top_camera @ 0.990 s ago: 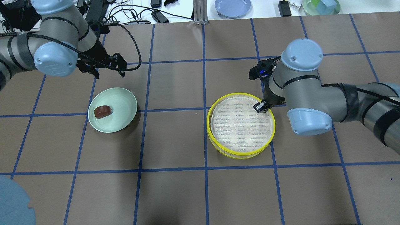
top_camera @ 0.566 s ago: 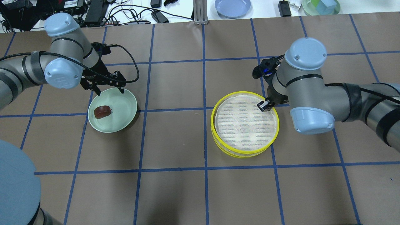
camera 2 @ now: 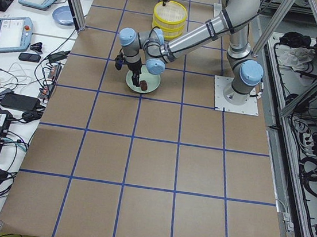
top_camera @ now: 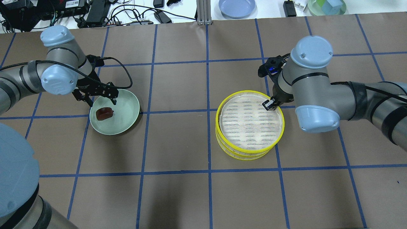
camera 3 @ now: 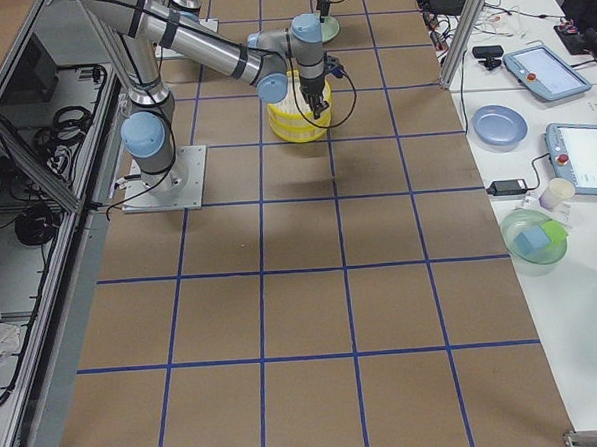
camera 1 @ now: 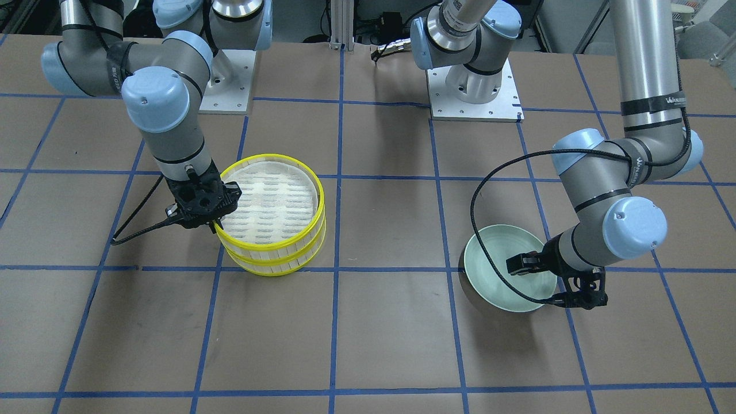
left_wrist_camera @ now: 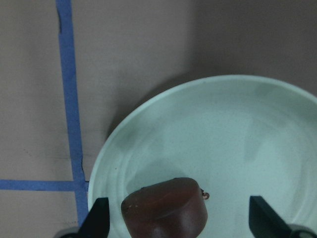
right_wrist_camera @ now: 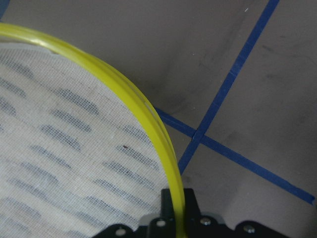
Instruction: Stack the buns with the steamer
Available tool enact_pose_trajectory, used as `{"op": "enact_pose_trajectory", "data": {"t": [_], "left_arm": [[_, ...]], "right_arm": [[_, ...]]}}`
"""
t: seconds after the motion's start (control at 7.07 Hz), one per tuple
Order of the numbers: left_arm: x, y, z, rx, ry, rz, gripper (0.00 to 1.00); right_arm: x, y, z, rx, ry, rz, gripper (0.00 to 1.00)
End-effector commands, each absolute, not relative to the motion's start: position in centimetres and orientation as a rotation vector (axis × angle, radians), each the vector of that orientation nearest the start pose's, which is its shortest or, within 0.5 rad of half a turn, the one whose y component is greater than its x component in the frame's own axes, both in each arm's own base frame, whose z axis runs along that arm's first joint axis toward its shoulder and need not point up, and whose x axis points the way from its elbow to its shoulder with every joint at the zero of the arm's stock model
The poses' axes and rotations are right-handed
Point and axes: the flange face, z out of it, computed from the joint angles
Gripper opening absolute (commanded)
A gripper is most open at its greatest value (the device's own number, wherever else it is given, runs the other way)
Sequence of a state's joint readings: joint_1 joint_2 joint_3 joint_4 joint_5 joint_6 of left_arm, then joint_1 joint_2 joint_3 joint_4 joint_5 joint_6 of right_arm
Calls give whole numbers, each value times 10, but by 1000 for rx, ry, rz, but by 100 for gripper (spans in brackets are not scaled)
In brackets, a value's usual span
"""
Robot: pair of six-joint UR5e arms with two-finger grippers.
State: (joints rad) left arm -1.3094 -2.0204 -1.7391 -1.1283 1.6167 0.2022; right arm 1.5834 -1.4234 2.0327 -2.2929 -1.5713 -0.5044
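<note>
Overhead exterior: two baskets [top_camera: 250, 124], one bun [top_camera: 104, 113]

A robotics lab: blue-taped worktop [top_camera: 178, 197], teach pendants [camera 3: 539, 71] on a side bench [camera 3: 582, 279], loose cables [camera 2: 313, 166], aluminium framing [top_camera: 203, 12].

4 fixed cameras ring the table [top_camera: 178, 197], sharing the steamer [top_camera: 250, 122]; 2 wrist cameras look closely down.

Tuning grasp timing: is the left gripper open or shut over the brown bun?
Open. In the wrist view the left gripper has its fingers wide apart, one each side of the bun, not closed on it.
</note>
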Motion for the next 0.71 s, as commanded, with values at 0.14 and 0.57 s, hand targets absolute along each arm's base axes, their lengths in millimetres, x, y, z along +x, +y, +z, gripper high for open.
{"op": "enact_pose_trajectory", "data": {"t": [0.14,0.57], "left_arm": [[26,-591,188,-162,3133,355,99],[23,-583,184,-200,3131,448,98]], "right_arm": [[137,-497,260,-797,3074,-151,28],[137,-515,307,-675,3117,-163,100]]}}
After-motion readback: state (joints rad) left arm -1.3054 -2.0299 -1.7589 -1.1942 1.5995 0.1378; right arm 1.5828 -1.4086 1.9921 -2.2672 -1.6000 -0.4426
